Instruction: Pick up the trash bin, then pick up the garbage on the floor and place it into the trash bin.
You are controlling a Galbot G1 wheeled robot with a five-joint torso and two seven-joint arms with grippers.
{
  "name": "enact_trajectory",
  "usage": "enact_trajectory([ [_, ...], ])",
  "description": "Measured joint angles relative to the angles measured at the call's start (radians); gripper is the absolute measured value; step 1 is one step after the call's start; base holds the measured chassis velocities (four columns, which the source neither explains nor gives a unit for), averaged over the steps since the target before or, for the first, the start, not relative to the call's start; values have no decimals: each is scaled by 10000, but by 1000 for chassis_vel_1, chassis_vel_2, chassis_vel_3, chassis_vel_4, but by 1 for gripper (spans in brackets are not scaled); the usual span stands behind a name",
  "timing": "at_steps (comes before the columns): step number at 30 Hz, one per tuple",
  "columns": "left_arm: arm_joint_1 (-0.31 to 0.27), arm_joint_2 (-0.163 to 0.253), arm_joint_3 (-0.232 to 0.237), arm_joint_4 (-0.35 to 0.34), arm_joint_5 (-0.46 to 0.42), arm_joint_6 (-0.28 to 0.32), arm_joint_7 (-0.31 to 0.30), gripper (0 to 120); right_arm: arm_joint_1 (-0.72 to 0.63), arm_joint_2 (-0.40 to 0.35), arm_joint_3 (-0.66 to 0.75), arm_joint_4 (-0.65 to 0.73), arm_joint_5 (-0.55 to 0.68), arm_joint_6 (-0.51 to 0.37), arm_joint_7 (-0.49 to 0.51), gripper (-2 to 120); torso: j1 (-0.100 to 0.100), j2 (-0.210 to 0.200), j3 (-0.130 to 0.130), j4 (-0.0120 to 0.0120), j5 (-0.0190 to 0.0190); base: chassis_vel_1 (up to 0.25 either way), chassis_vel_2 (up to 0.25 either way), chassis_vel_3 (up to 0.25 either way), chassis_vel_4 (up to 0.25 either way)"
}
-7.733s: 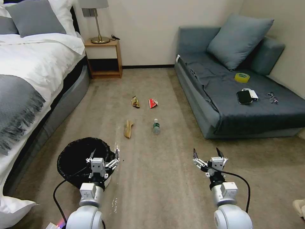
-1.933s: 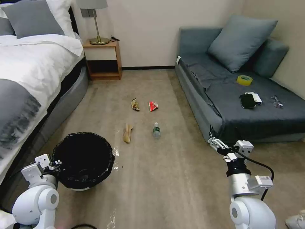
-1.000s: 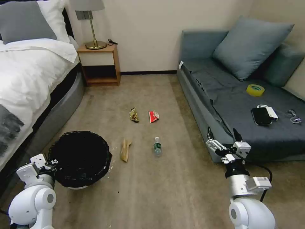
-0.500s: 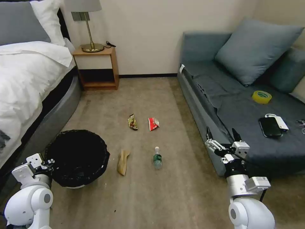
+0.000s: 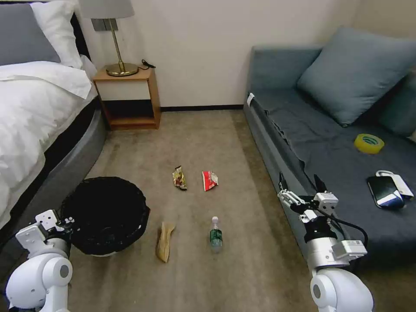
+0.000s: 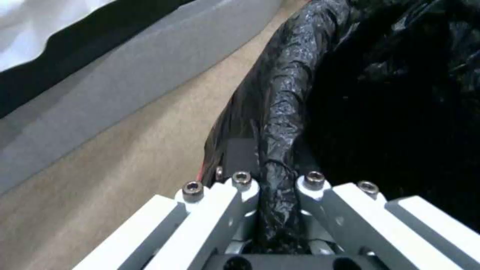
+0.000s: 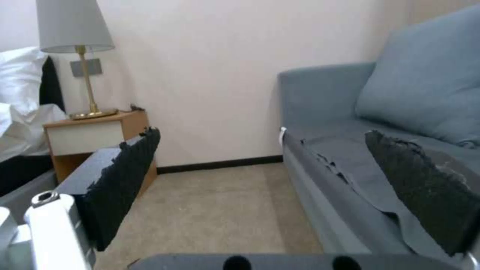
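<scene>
Held by your left gripper beside the bed [image 5: 30,108], your trash bin [image 5: 104,214] has its black bag folded over the rim, and your left gripper [image 5: 65,225] is at the bin's near-left edge. From the left wrist camera you can see the fingers [image 6: 240,187] clenched on that bagged rim [image 6: 280,123], one on each side of the crinkly fold.

The garbage lies on the floor to the right of the bin. Nearest it you have the tan peel [image 5: 164,240], and just beyond that the small bottle [image 5: 215,234] with its green label, lying on its side. Farther from you, the gold-brown wrapper [image 5: 179,177] and the red-white packet [image 5: 209,180] sit side by side, well apart from the bin.

Your right gripper [image 5: 302,190] hangs in the air at the front edge of the sofa [image 5: 303,143], its fingers [image 7: 125,180] spread wide with nothing between them.

On the sofa seat you have a yellow tape roll [image 5: 368,143] and a black phone [image 5: 384,192]. A nightstand [image 5: 126,97] with a lamp [image 5: 110,39] stands against the far wall.
</scene>
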Motion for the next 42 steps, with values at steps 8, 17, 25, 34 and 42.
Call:
enact_trajectory([
  [8,-26,16,-44,43,-11,-12,6,3,108,-23,-51,-104,-100,7,-109,100,0,0,0,-1,1,-152,140,146,-138],
  [17,-237,154,324,191,-4,-21,10,3,601,-890,-792,-129,487,-1481,991,100,0,0,0,1,1,-54,56,51,-51],
  [25,-261,246,710,223,49,-5,14,3,1578,-2280,-2526,-487,3546,-4888,2948,100,0,-1,0,0,-1,0,0,0,0],
  [34,-199,3,720,141,306,-14,18,3,4151,-3934,-5078,-2969,6146,-6454,4617,100,1,0,0,2,-2,0,0,0,0],
  [42,-205,-108,631,206,560,-72,21,3,5497,-4727,-7449,-5345,6351,-6784,4923,100,1,0,1,-1,-1,0,0,0,0],
])
